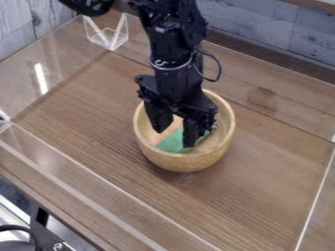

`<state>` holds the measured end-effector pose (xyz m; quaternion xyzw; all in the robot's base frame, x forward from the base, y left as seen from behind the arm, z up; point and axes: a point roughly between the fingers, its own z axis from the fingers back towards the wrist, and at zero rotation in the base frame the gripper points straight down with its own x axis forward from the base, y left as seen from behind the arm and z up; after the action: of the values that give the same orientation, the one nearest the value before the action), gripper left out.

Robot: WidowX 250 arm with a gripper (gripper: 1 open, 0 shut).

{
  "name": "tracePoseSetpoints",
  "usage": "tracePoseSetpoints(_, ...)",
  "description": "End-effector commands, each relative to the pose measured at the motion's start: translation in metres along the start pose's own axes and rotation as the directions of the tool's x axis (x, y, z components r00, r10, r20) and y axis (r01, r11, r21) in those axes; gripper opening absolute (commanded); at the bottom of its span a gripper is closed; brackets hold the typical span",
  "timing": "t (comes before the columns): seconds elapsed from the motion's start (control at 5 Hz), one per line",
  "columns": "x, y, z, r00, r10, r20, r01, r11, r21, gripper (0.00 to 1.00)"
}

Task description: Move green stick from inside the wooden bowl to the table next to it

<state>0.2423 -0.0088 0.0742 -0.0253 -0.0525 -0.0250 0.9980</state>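
Observation:
The wooden bowl (185,165) stands on the dark wood-grain table (78,123) near its middle. My black gripper (178,137) points straight down into the bowl. Its two fingers (197,129) stand either side of the green stick (175,144) and are open. The stick shows as bright green between and just beside the fingers, still within the bowl's rim. Part of it is hidden behind the fingers.
Clear acrylic walls (46,74) run around the table's edges. A small white frame-like object (108,34) sits at the back left behind the arm. Bare tabletop lies on each side of the bowl.

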Motion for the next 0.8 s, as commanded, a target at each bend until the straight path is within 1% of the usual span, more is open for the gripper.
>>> tracePoseSetpoints(0.0,0.0119,-0.0039,0.0149,0.998,-0.008,0.066,0.008,1.000,0.001,1.00)
tracePoseSetpoints(0.6,0.0139,-0.0077,0.0066,0.997,-0.006,0.071,0.006,1.000,0.014,1.00)
